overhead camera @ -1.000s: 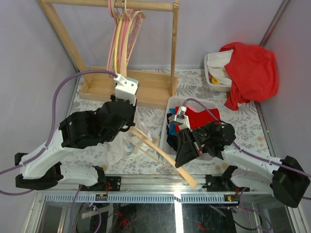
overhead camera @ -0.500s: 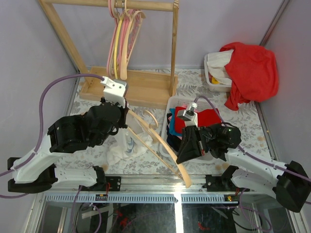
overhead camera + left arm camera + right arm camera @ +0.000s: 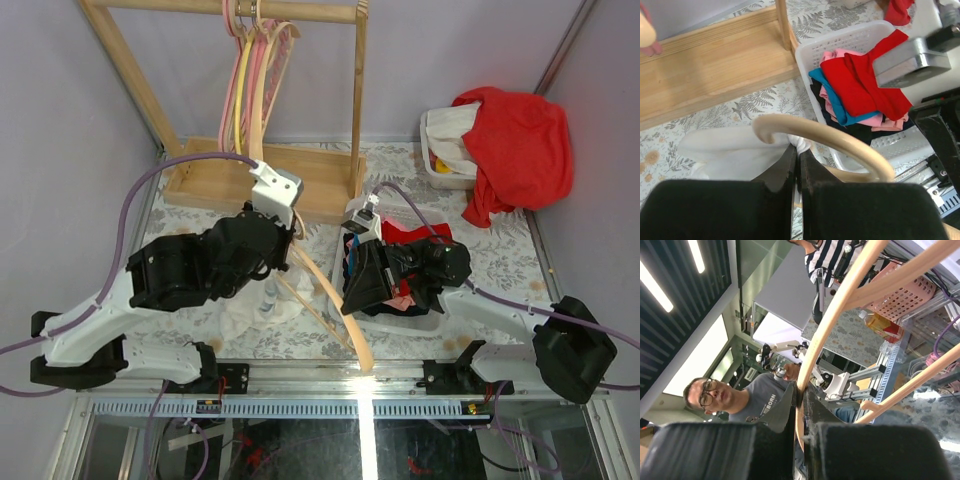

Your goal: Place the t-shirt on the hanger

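Note:
The white t-shirt (image 3: 250, 305) lies bunched on the patterned table under my left arm. My left gripper (image 3: 800, 146) is shut on a pinch of its fabric (image 3: 730, 155), right under the curved hook of the pale peach hanger (image 3: 830, 140). In the top view the left gripper (image 3: 288, 250) sits at the hanger's upper end. The hanger (image 3: 360, 350) slants down toward the table's near edge. My right gripper (image 3: 348, 300) is shut on one of its arms; in the right wrist view the hanger's bar (image 3: 840, 305) runs up out of the shut right gripper (image 3: 801, 396).
A wooden rack (image 3: 300, 180) with pink and yellow hangers (image 3: 245, 80) stands at the back. A white basket (image 3: 352, 215) of red, navy and pink clothes sits under my right arm. A big red garment (image 3: 520, 140) drapes over a bin at back right.
My left arm has moved slightly right. The right gripper has moved left and back, and the hanger now stands steeper.

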Controlling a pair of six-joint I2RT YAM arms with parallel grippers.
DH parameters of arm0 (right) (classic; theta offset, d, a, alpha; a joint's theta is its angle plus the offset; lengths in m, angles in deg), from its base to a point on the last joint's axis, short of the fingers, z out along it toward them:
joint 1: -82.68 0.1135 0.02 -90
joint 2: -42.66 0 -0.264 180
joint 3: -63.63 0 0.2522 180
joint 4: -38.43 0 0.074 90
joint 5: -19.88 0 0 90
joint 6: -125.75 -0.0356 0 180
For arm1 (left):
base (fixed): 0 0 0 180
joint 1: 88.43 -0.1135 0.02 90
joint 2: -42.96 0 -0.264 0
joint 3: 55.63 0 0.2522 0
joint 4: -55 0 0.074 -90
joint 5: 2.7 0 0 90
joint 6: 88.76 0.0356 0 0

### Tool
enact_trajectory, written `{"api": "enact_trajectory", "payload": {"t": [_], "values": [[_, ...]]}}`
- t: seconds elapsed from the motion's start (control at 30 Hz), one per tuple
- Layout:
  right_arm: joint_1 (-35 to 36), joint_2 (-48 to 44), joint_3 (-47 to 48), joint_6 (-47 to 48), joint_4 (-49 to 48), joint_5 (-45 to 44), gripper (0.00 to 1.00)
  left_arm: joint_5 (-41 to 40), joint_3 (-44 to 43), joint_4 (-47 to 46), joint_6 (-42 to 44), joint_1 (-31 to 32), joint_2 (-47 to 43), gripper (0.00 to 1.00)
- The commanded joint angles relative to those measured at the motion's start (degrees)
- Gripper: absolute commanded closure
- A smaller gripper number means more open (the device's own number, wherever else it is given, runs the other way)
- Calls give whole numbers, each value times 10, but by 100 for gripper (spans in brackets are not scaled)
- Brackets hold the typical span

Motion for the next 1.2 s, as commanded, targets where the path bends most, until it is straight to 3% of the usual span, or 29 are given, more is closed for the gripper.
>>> {"api": "enact_trajectory", "payload": {"t": [0.0, 0.23, 0.4, 0.67, 0.77, 0.93, 1.17], "values": [[-3, 9, 50, 8, -107, 1, 100, 11, -21, -42, 19, 28, -2, 100], [-2, 51, 72, 71, -108, 9, 100, 21, -66, -26, 20, 50, -5, 100], [-2, 54, 40, 180, -108, 24, 100, -19, -62, 8, 8, 52, 13, 100], [28, 37, 3, 356, -109, 24, 100, -5, -27, 14, -11, 51, 17, 100], [33, 16, 4, 391, -108, 33, 100, -4, -35, 31, -19, 51, 25, 96], [39, 0, -9, 448, -109, 50, 100, 12, -24, 35, -34, 52, 25, 76], [62, 7, -23, 497, -108, 51, 100, 31, -2, 34, -58, 52, 20, 70]]}}
